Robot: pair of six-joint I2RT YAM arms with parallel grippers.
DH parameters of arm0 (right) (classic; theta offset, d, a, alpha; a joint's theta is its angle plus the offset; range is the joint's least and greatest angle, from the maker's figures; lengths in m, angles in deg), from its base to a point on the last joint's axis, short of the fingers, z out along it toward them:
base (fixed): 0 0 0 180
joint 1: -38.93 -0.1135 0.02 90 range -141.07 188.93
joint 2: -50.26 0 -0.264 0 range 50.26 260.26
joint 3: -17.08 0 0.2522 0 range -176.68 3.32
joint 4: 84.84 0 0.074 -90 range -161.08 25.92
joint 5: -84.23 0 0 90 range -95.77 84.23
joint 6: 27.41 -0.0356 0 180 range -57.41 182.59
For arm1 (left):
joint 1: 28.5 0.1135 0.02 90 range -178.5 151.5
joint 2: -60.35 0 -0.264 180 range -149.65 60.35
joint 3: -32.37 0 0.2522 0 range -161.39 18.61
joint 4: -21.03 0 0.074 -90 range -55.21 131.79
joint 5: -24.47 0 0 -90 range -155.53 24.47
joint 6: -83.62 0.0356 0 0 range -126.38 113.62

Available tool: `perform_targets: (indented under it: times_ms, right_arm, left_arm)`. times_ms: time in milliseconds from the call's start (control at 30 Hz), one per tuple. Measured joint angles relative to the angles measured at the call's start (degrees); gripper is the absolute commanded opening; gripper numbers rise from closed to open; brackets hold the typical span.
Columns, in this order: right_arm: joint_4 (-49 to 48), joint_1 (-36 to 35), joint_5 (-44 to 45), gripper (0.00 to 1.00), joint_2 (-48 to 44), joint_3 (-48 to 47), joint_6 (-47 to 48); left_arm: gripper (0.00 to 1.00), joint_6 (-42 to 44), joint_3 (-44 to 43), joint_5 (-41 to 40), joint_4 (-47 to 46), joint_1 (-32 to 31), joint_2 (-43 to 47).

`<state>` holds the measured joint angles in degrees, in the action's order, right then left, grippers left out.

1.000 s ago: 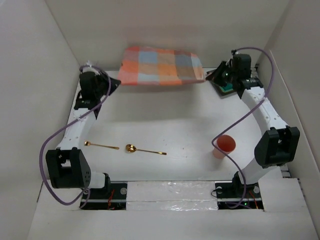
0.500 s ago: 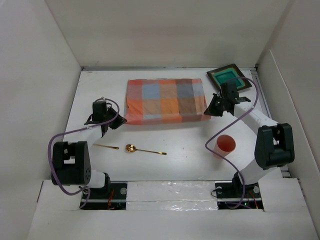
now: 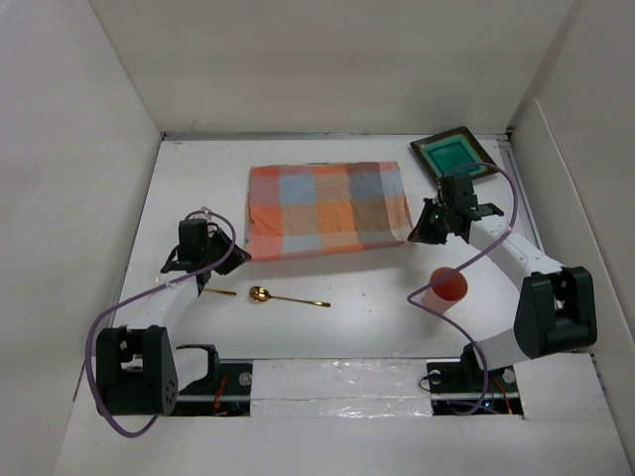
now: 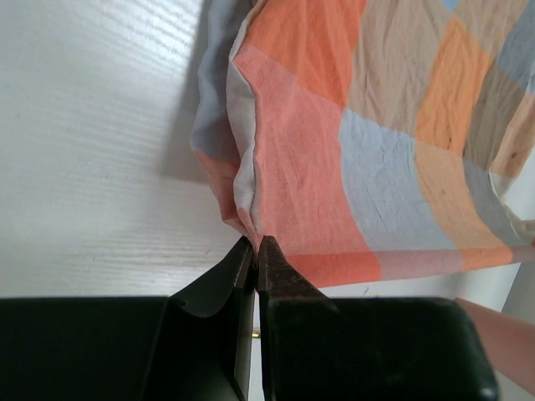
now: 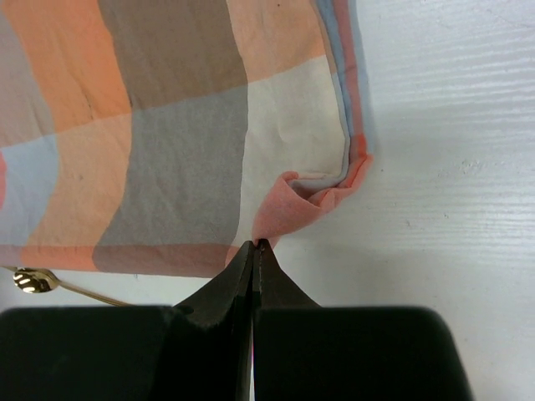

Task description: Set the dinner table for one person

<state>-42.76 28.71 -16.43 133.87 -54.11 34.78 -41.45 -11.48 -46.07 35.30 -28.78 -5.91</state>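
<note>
**Step in hand:** laying the mat. The left gripper [image 4: 255, 242] and right gripper [image 5: 253, 244] each hold 1 near corner of the checked cloth mat [image 3: 327, 208]. Both pairs of fingers are pressed fully together, with a bunched fold of cloth pinched at the tips. The mat lies mostly flat in the upper centre of the top view. Only the 2 held corners are puckered.

**Location of the task item:** the dinner table [image 3: 357, 273] fills the middle of the top view, under both arms. It carries the mat, a gold spoon [image 3: 260, 294] at lower centre-left, an orange cup [image 3: 446, 288] at lower right and a green tray [image 3: 451, 154] at upper right.

**Orientation:** the table's long axis appears to run left to right across the frame. As a plain rectangle it points no particular way. The mat's long axis runs the same way, slightly skewed.

**Next move, as judged:**
1. Lower both corners until the cloth rests flat.
2. Open both grippers together, so neither side drags the mat.
3. Lift clear, then fetch the tray, cup and spoon.
</note>
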Motion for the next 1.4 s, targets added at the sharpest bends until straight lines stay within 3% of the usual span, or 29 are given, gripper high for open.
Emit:
perform_targets:
  times_ms: [267,400,433,567,667,733,833,867,933,967,1000,1033,1067,1167,1233,1300,1333,1367,1400]
  right_arm:
    - [2.10,-1.64,1.27,0.03,-2.49,1.42,0.63]
    - [3.37,-1.97,1.60,0.34,-3.85,2.14,0.83]
    - [3.63,-1.99,1.92,0.49,-4.13,2.14,0.96]
    - [5.01,-1.97,2.32,0.58,-5.46,1.95,1.25]
    - [6.60,-1.86,2.25,0.58,-5.73,0.20,1.49]
    - [7.39,-1.86,2.27,0.56,-5.70,-1.53,1.51]
    - [7.15,-1.07,2.21,0.40,-5.95,-4.57,1.16]
    - [6.86,-0.39,1.95,0.23,-5.97,-5.40,0.98]
    - [5.64,2.05,0.87,0.04,-5.95,-7.19,0.00]
    - [5.18,3.32,0.42,0.00,-5.79,-8.00,-0.44]
    - [4.24,4.74,0.04,0.00,-5.55,-8.94,-1.14]
    - [2.91,6.36,-0.48,0.00,-5.14,-9.79,-2.08]
    - [1.09,7.87,-0.94,0.00,-4.74,-10.38,-3.10]
    - [-5.90,12.74,-2.40,0.01,-3.37,-10.62,-7.21]
    - [-11.26,15.58,-2.56,0.10,-1.51,-10.54,-10.69]
    - [-17.77,17.49,-1.62,0.34,0.52,-10.54,-14.99]
    - [-18.18,18.56,-1.46,0.34,2.51,-10.49,-15.34]
    - [-20.00,19.15,-1.09,0.44,4.26,-10.47,-16.79]
    - [-21.75,19.52,-0.33,0.47,6.10,-10.47,-18.14]
  left_arm:
    - [0.00,0.35,0.50,0.26,4.07,0.02,2.95]
    - [0.20,0.37,0.50,-0.04,5.49,0.02,3.17]
    - [0.32,0.24,0.50,-0.07,5.86,0.02,3.17]
    - [0.40,0.11,0.35,-0.68,7.69,0.02,3.58]
    - [0.40,-0.04,-0.79,-1.11,9.33,0.02,4.63]
    - [0.40,-0.11,-2.38,-1.42,10.14,0.02,5.25]
    - [0.37,-0.35,-5.40,-1.86,10.60,0.02,6.32]
    - [0.35,-0.44,-6.49,-2.05,10.69,0.02,6.84]
    - [0.28,-0.42,-9.79,-2.62,11.91,0.02,7.61]
    - [0.23,-0.31,-11.87,-3.06,12.50,0.02,7.65]
    - [0.18,-0.07,-14.19,-3.50,13.03,0.02,7.61]
    - [0.04,0.37,-16.50,-3.87,13.38,0.00,7.52]
    - [0.00,0.81,-18.73,-4.20,13.55,0.00,7.52]
    - [0.00,2.29,-24.65,-4.66,13.75,-0.76,7.23]
    - [0.00,2.89,-27.08,-3.56,13.07,-1.29,6.95]
    - [0.00,3.15,-27.80,-1.81,12.35,-1.62,6.82]
    - [0.02,3.19,-27.80,-1.01,12.22,-1.64,6.73]
    - [0.07,3.28,-27.69,-0.09,12.22,-1.64,6.60]
    - [0.12,3.34,-27.45,0.57,12.17,-1.64,6.47]
